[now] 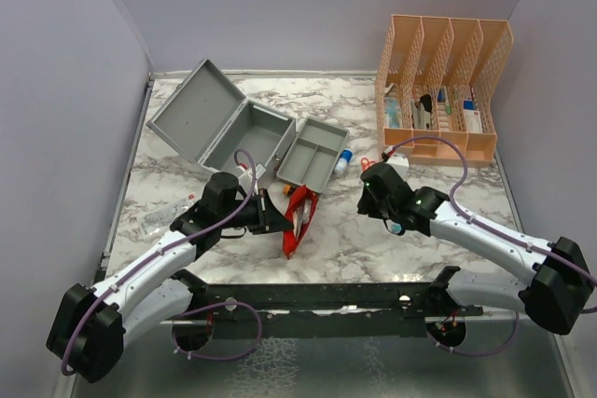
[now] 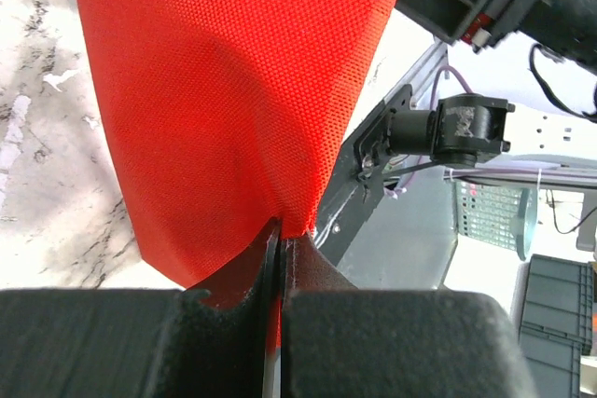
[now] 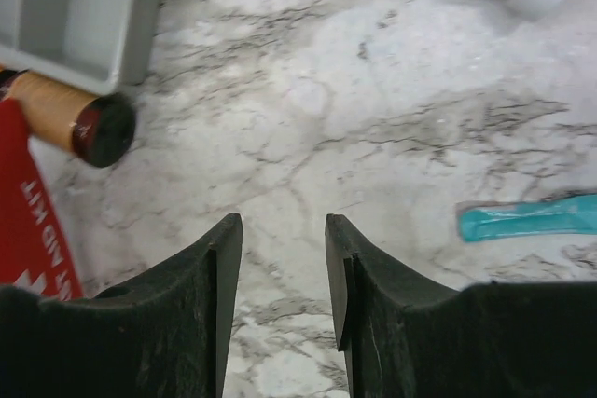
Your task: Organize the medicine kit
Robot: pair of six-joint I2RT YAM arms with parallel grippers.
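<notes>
The grey medicine kit (image 1: pixel 244 133) stands open at the back left, its lid (image 1: pixel 191 109) tilted back. Its grey divided tray (image 1: pixel 312 154) lies out on the table to the right of the case and shows in the right wrist view (image 3: pixel 75 16). My left gripper (image 1: pixel 278 218) is shut on an edge of the flat red pouch (image 1: pixel 298 214), which fills the left wrist view (image 2: pixel 233 90) above the closed gripper (image 2: pixel 280 230). My right gripper (image 1: pixel 368 188) is open and empty over bare marble (image 3: pixel 283 226), right of the pouch (image 3: pixel 28 221).
A peach slotted organizer (image 1: pixel 443 90) with boxes stands at the back right. A blue-capped bottle (image 1: pixel 343 161) and a white bottle (image 1: pixel 396 159) lie near the tray. A tan roll (image 3: pixel 65 118) lies by the red pouch and a teal packet (image 3: pixel 532 216) near my right gripper. A clear wrapper (image 1: pixel 163 214) lies at the left.
</notes>
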